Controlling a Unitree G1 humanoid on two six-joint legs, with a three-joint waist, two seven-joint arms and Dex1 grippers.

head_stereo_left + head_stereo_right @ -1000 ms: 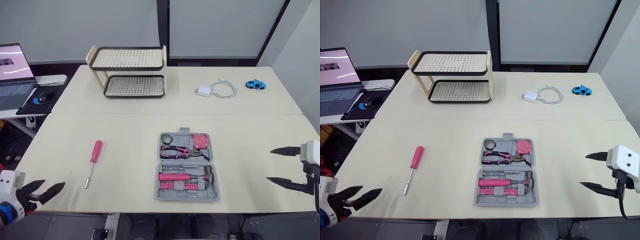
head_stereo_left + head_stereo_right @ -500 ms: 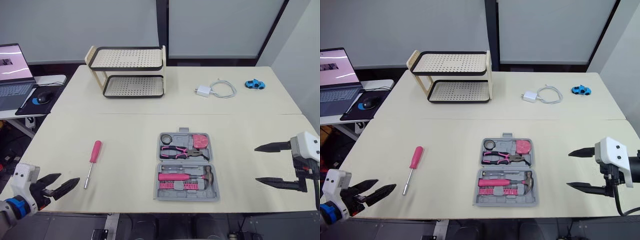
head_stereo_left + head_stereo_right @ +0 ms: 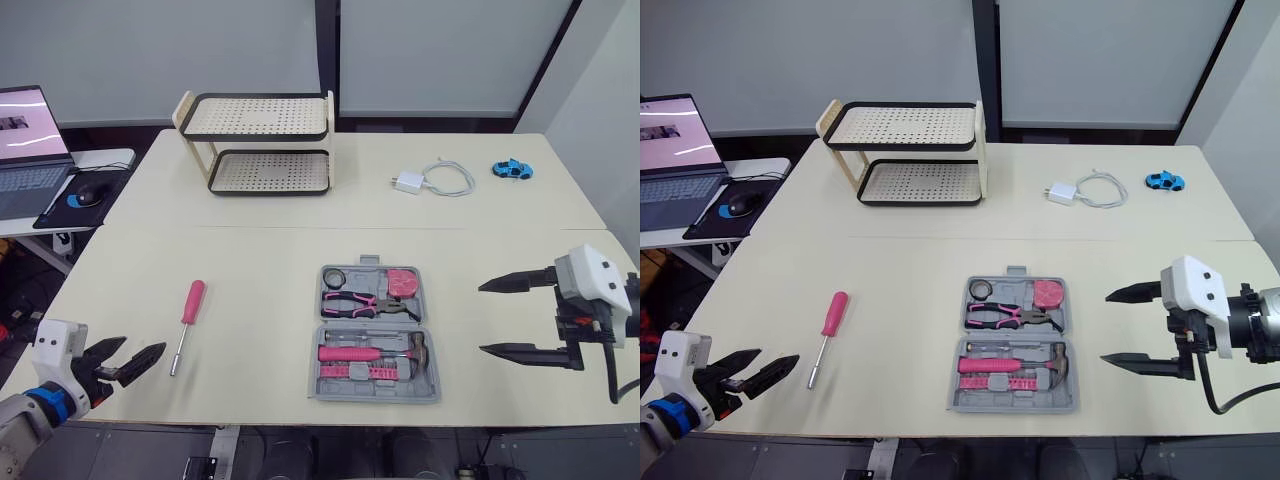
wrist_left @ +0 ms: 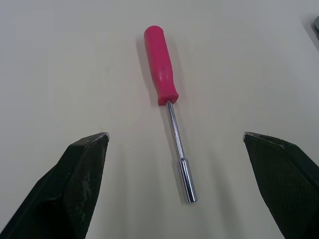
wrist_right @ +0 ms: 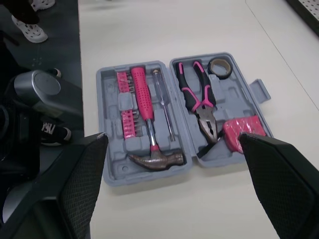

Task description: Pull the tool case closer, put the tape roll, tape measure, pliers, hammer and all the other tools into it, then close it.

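From the head camera, I see the tool case [image 3: 330,386] lying open and flat at the table's [image 3: 250,260] 6 o'clock, close to the near edge. In its far half sit the tape roll [image 3: 333,276] at 11 o'clock, the tape measure [image 3: 402,283] at 1 o'clock, and the pliers [image 3: 365,303] just below them. The hammer [image 3: 375,353] lies in the near half above a row of pink bits. A pink screwdriver [image 3: 189,305] lies loose on the table at the case's 9 o'clock, well apart from it. My left gripper [image 3: 145,344] hangs at the screwdriver's 7 o'clock, fingers spread and holding nothing. My right gripper [image 3: 481,318] is at the case's 3 o'clock, fingers spread wide and empty.

A two-tier rack [image 3: 258,145] stands at the case's 11 o'clock, and a white charger [image 3: 408,181] at 1 o'clock.

On the left wrist camera, the screwdriver lies between the two parted fingers [image 4: 75,184], touching neither.

On the right wrist camera, the open case sits between the spread fingers [image 5: 284,184], untouched.
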